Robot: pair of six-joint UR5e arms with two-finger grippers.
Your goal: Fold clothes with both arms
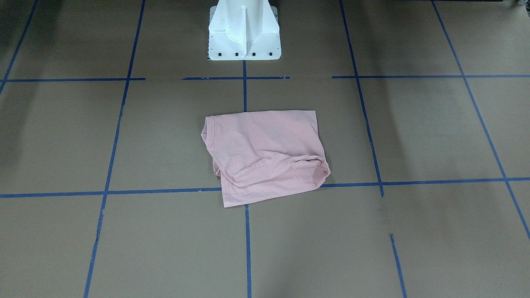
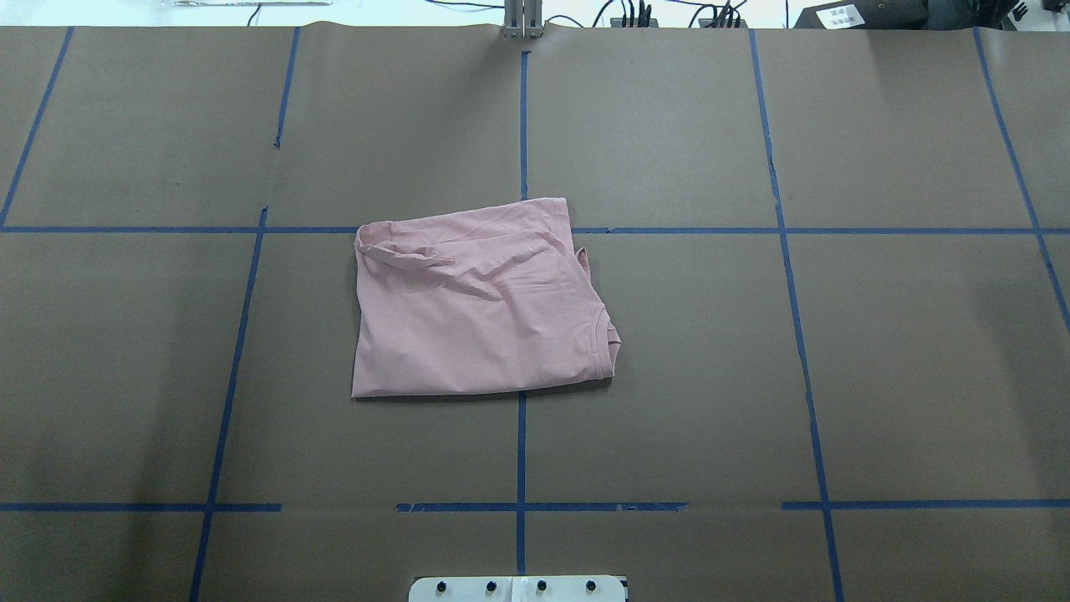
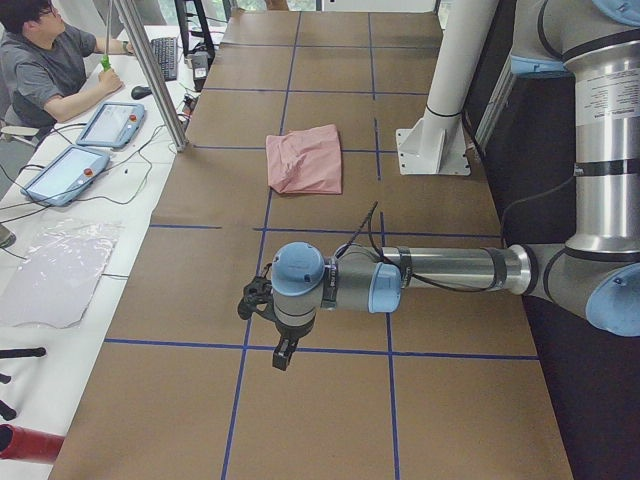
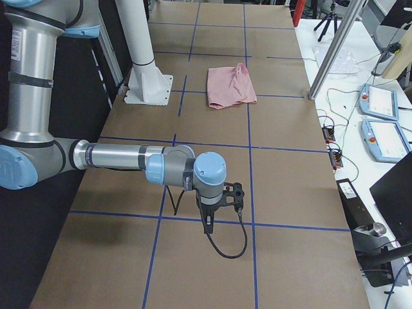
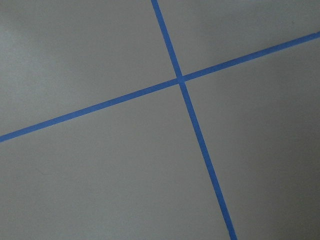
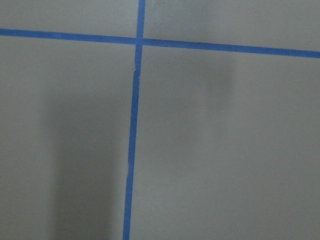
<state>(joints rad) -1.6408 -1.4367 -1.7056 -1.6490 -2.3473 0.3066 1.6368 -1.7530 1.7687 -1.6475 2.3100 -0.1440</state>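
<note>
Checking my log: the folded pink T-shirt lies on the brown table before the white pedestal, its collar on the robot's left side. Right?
No. The collar is on the robot's right side, as the overhead exterior view shows. The rest holds: the folded pink T-shirt lies on the brown table before the white pedestal.

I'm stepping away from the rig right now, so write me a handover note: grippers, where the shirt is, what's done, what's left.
Left gripper: over bare table at the robot's left end, nothing seen in it; open or shut cannot be told.
Right gripper: same, at the right end.
Pink T-shirt: mid-table in front of the white pedestal, folded into a rough rectangle, collar toward the robot's right.
Done: the fold looks complete, both arms clear of it.
Left: perhaps neaten the rumpled far edge.
</note>
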